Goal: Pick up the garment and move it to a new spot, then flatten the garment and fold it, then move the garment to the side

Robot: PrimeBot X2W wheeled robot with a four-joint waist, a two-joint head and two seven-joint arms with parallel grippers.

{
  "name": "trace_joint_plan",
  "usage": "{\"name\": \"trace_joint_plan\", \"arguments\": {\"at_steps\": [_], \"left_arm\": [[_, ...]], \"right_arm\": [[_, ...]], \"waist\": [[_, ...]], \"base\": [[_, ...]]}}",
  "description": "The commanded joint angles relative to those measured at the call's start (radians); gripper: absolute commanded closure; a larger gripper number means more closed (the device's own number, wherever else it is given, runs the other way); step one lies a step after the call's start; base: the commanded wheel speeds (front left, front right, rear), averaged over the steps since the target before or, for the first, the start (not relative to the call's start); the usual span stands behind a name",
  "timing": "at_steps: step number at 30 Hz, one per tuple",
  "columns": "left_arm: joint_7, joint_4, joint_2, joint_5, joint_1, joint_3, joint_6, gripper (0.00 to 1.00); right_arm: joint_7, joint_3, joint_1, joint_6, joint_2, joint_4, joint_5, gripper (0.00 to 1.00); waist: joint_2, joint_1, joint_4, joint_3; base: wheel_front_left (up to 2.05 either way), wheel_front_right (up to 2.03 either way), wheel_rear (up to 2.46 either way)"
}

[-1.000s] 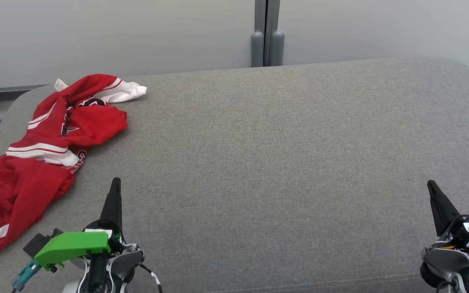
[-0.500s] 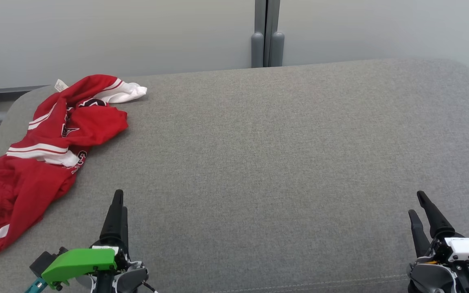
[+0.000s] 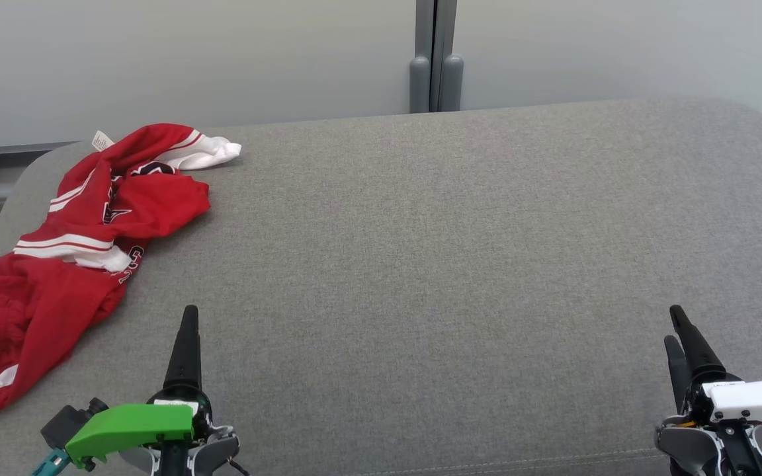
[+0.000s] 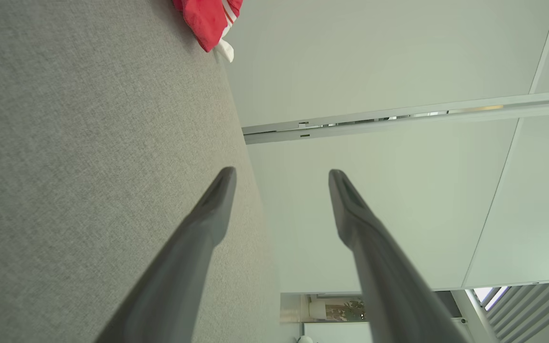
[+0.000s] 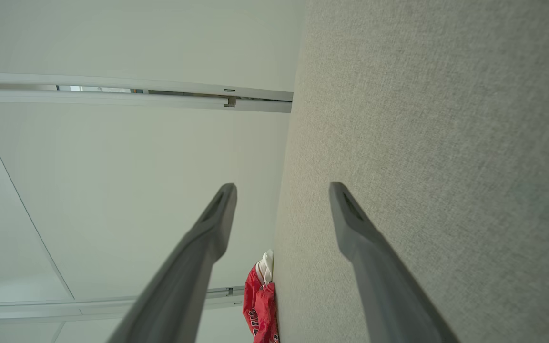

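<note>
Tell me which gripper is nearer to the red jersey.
Left. The left gripper sits close beside the red jersey, open and not touching it. The right gripper, also open, is far across the grey cushion at its opposite side.

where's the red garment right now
In the head view the red garment lies crumpled at the far left edge of the grey cushioned surface. It is ahead and to the left of the left gripper, which is not touching it.
</note>
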Motion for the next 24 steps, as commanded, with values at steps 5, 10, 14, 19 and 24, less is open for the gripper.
{"name": "trace_joint_plan", "arguments": {"at_steps": [5,10,14,19,24], "left_arm": [[-0.017,-0.045,0.002,0.137,0.001,0.004,0.024,0.00],[-0.028,-0.076,0.002,0.282,0.005,-0.004,0.050,0.00],[-0.037,-0.092,0.003,0.381,0.009,-0.013,0.066,0.00],[-0.047,-0.103,0.007,0.523,0.014,-0.016,0.081,0.00],[-0.057,-0.106,0.015,0.641,0.025,-0.017,0.090,0.00]], "right_arm": [[-0.038,0.016,0.005,0.000,-0.012,-0.050,-0.118,0.00],[-0.064,0.033,0.011,0.000,-0.013,-0.085,-0.241,0.00],[-0.085,0.050,0.016,0.000,-0.014,-0.115,-0.338,0.00],[-0.110,0.077,0.023,0.000,-0.014,-0.147,-0.467,0.00],[-0.133,0.109,0.030,0.000,-0.015,-0.161,-0.589,0.00]], "waist": [[-0.0001,0.0000,0.001,-0.004],[-0.0001,0.0000,0.002,-0.007],[-0.0001,0.0000,0.005,-0.009],[-0.0001,0.0000,0.007,-0.013],[-0.0001,0.0000,0.007,-0.017]], "base": [[0.00,0.00,0.00],[0.00,0.00,0.00],[0.00,0.00,0.00],[0.00,0.00,0.00],[0.00,0.00,0.00]]}}
